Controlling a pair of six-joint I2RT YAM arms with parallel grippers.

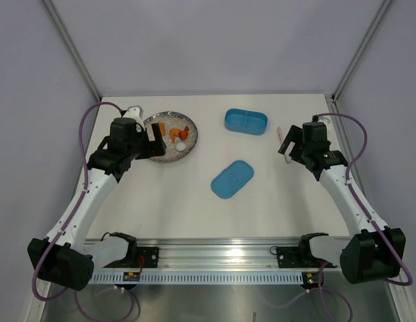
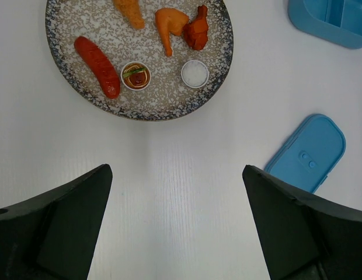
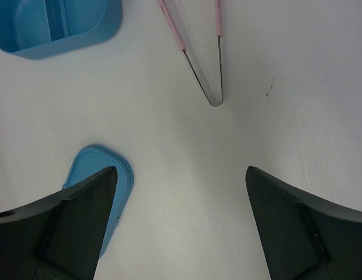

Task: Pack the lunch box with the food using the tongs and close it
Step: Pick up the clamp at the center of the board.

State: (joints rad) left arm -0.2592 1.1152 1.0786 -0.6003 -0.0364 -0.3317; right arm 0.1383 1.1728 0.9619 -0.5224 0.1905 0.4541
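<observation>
My left hand [image 2: 176, 175] is wide open - it holds nothing. It hangs above the white table [image 1: 194, 215]. Right in front of its fingers [image 2: 64, 221] sits the grey plate [image 2: 140, 115]. All the food is on it: a red sausage [image 2: 97, 66], a little cup [image 2: 135, 75] with something red and green in it, a small white piece [image 2: 195, 73], an orange drumstick [image 2: 169, 23], a red chunk [image 2: 197, 29] touching the drumstick, and one more orange bit [image 2: 129, 10] at the far edge. The blue lid [image 2: 309, 153] lies flat on the table, off to the right of this hand. The blue box [image 2: 330, 20] is farther ahead on that same side, and I see only its corner.

My right hand [image 3: 181, 172] is wide open too, with nothing in it. The tongs [image 3: 190, 57] lie on the table straight ahead of it, not touching my fingers. The pointed end of the V aims back at my hand, and the two pink arms spread away from me. The box is ahead and to the left of this hand, open, with a wall across its middle. The lid is near my left finger - part of it is hidden behind that finger.
</observation>
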